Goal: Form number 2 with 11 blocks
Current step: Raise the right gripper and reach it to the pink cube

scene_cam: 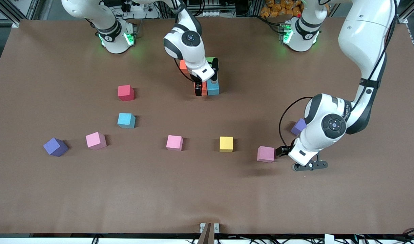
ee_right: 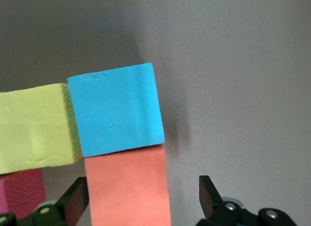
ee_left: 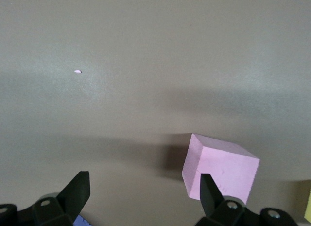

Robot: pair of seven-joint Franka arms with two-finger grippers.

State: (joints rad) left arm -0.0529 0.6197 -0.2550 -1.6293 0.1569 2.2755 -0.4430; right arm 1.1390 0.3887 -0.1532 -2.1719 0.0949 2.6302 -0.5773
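Brown desk (scene_cam: 91, 189), matte, both my arms reaching in from the bases at the top of the front view.

Right claw (scene_cam: 203, 88): low over the partly built number 2 (scene_cam: 208, 79) in the middle of the desk near the bases, fingers apart, holding nothing. Right wrist view shows an orange block (ee_right: 127, 187) partly between my fingers, touching a light blue block (ee_right: 114, 109), which touches a yellow block (ee_right: 34, 129); a pink-red bit (ee_right: 22, 192) shows at the edge, can't tell which cube. Front view also shows a green block (scene_cam: 211, 60) and another orange block (scene_cam: 183, 65) in the cluster; my right arm hides the rest.

Left claw (scene_cam: 282, 151): low over the desk toward the left arm's end, fingers apart, empty. A pink block (scene_cam: 266, 154) sits just beside it; in the left wrist view it lies ahead of one finger (ee_left: 208, 187), not between the two.

Loose blocks, well apart from each other:
- red (scene_cam: 125, 93), toward the right arm's end
- light blue (scene_cam: 126, 120), nearer the front camera than the red
- pink (scene_cam: 96, 140)
- pink (scene_cam: 174, 142)
- yellow (scene_cam: 226, 144)

Not task pieces: purple cube (scene_cam: 55, 146) at the right arm's end, another purple cube (scene_cam: 298, 126) partly hidden by my left arm.
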